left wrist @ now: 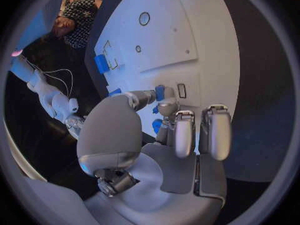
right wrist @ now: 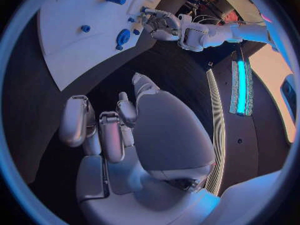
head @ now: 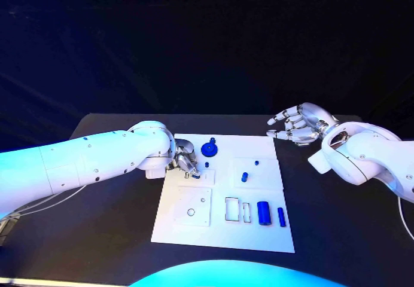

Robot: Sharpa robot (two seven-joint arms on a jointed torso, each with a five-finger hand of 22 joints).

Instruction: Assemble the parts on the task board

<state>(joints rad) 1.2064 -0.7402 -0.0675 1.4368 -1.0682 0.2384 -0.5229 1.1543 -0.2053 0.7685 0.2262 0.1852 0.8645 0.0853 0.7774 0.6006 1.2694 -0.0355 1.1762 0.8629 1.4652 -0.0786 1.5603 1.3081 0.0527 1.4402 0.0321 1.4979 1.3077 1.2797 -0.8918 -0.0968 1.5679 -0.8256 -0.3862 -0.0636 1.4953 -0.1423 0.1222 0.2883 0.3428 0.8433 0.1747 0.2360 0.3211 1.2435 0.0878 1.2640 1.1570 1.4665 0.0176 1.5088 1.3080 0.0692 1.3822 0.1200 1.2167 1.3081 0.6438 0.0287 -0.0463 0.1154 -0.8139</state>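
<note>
1. My left hand (head: 185, 159) sits at the task board's (head: 259, 239) left edge, near the far corner, fingers bent down onto the board.
2. In the left wrist view, my left hand (left wrist: 164, 135) pinches a small blue part (left wrist: 160, 92) between the thumb and a finger; the other fingers reach out over the board (left wrist: 206, 45).
3. My right hand (head: 298, 124) hovers off the board's far right corner, over the black table (head: 103, 239), fingers curled in and holding nothing. The right wrist view shows the same hand (right wrist: 125, 130) with nothing in its palm.
4. A blue gear-like part (head: 210, 147) stands just beside my left hand.
5. A small blue peg (head: 244, 176) lies mid-board, with a tiny blue dot (head: 257, 161) near it.
6. Near the board's front right, a thick blue cylinder (head: 263, 213) and a thin blue rod (head: 282, 216) lie side by side, just right of 2 rectangular slots (head: 239, 210).
7. A raised square plate with a round hole (head: 193, 207) sits front left.
8. Nothing lies between my right hand and the board.
</note>
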